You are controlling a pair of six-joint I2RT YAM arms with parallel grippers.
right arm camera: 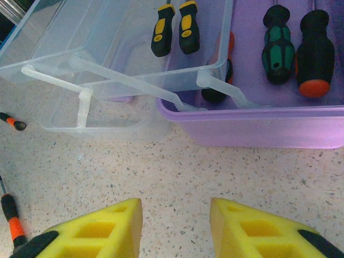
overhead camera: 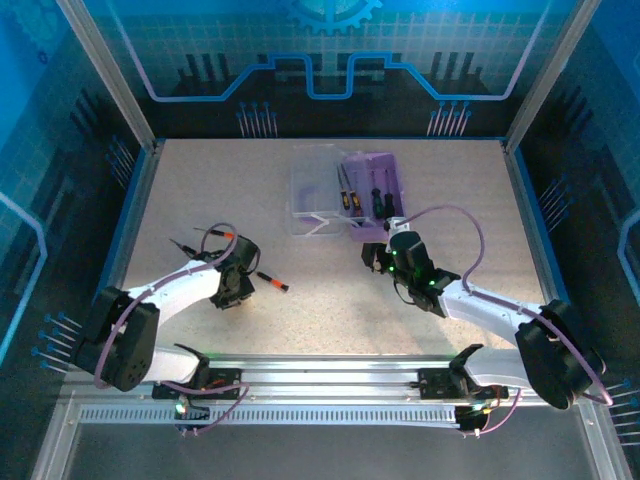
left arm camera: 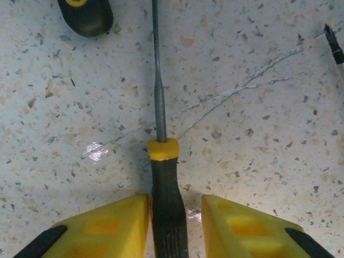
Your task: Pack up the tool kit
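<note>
The tool kit lies open at the table's back centre, its purple base point(overhead camera: 398, 172) point(right arm camera: 258, 128) beside the clear lid point(overhead camera: 312, 185) point(right arm camera: 80, 37). Inside lie a green-handled screwdriver point(right arm camera: 278, 48), a black one with an orange end point(right arm camera: 314, 51) and two yellow-black ones point(right arm camera: 164, 29). My left gripper point(overhead camera: 238, 283) point(left arm camera: 175, 203) is low over the table, open, with a black-handled, yellow-collared screwdriver point(left arm camera: 162, 149) between its fingers. The left finger touches the handle and the right one stands apart. My right gripper point(overhead camera: 385, 262) point(right arm camera: 176, 207) is open over bare table just before the base.
Loose screwdrivers lie on the left half of the table: one point(overhead camera: 272, 282) right of the left gripper, others point(overhead camera: 213, 232) behind it. Another handle end point(left arm camera: 86, 16) lies ahead of the left fingers. The lid's white hinge arms join it to the base.
</note>
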